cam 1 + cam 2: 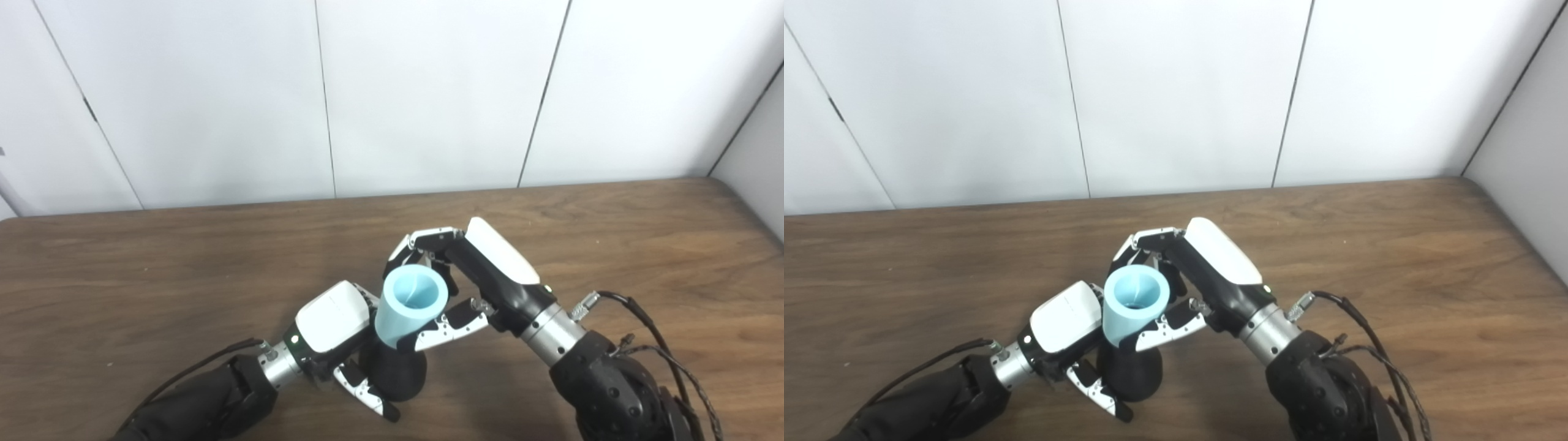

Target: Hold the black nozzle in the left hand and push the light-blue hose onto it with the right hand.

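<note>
A black nozzle [397, 371] stands near the table's front edge, its wide base down. My left hand [334, 331] is shut on it from the left, fingers wrapped round its body. A short light-blue hose [409, 303] sits on top of the nozzle, open end up and tilted slightly right. My right hand [465, 275] is shut on the hose from the right, fingers behind it and thumb across its front. The nozzle's upper part is hidden inside the hose.
The brown wooden table [612, 245] stretches left, right and back to white wall panels [429, 92]. A black cable [661, 349] loops off my right wrist.
</note>
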Robot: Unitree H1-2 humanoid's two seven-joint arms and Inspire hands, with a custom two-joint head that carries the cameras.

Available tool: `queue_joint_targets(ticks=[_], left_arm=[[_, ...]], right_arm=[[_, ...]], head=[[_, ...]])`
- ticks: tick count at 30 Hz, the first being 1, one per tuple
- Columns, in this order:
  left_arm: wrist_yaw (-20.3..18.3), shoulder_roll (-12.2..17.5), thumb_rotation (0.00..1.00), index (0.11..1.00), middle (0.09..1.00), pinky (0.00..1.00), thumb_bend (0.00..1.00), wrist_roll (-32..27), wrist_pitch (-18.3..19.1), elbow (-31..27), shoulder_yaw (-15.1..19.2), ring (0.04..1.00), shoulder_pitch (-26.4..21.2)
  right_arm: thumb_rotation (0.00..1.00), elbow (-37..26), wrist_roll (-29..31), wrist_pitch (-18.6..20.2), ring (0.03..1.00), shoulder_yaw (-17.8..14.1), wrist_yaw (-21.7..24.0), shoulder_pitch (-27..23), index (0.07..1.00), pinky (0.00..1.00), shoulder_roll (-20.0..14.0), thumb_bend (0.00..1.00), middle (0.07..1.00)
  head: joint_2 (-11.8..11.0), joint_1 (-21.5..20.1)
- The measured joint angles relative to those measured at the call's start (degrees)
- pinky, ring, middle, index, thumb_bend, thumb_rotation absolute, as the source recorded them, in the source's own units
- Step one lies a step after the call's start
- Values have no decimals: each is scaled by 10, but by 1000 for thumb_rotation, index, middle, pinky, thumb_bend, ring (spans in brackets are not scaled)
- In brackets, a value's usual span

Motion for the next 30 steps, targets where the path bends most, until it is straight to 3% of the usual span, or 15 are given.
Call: queue_joint_targets(ticks=[19, 30], left_arm=[[-9, -1, 0, 505, 395, 217, 515, 10, 0, -7, 14, 259, 8], [10, -3, 0, 496, 385, 178, 514, 40, 1, -7, 12, 213, 8]], right_arm=[[0, 0, -23, 0, 244, 17, -1, -6, 512, 177, -3, 525, 431], [0, 0, -31, 0, 226, 23, 6, -9, 516, 161, -5, 523, 420]], head=[[0, 0], [-2, -1]])
